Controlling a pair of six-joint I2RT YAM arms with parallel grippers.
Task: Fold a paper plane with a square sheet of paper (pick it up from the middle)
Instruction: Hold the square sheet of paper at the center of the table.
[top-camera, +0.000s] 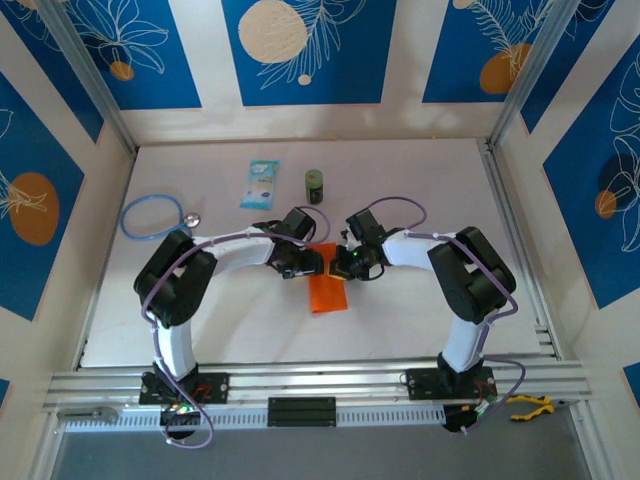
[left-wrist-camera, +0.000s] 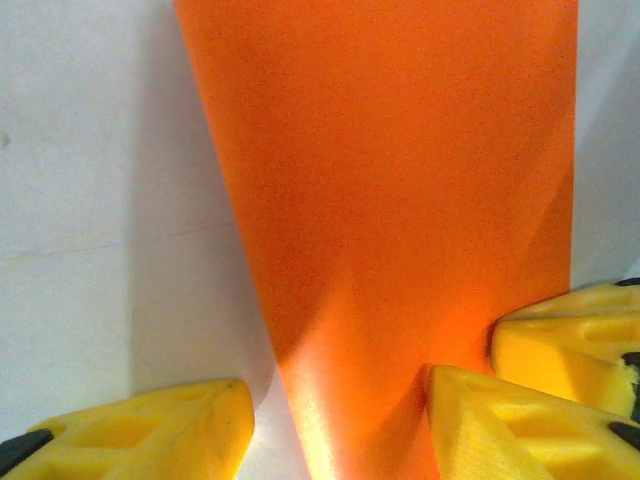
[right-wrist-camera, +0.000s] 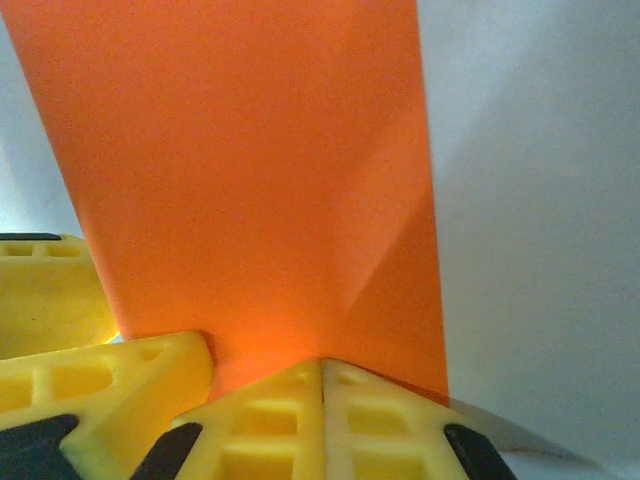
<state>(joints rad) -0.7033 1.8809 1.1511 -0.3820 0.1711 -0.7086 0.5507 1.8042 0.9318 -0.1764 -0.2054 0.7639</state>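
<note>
The orange sheet of paper (top-camera: 327, 292) lies mid-table, its far end raised between the two grippers. In the left wrist view the paper (left-wrist-camera: 400, 200) runs as a long tapering strip between my left gripper's (left-wrist-camera: 340, 435) spread yellow fingers (left-wrist-camera: 150, 430), so that gripper is open. The right gripper's fingers (left-wrist-camera: 570, 340) show at the right edge of that view. In the right wrist view my right gripper (right-wrist-camera: 322, 385) has its jaws pressed together on the near edge of the paper (right-wrist-camera: 240, 170), where a diagonal shadow edge starts. Seen from above, the left gripper (top-camera: 308, 262) and right gripper (top-camera: 340, 262) nearly touch.
A light-blue packet (top-camera: 260, 184) and a small green can (top-camera: 315, 184) stand behind the grippers. A blue stethoscope (top-camera: 150, 215) lies at the left. A yellow-handled tool (top-camera: 528, 405) rests on the front rail at the right.
</note>
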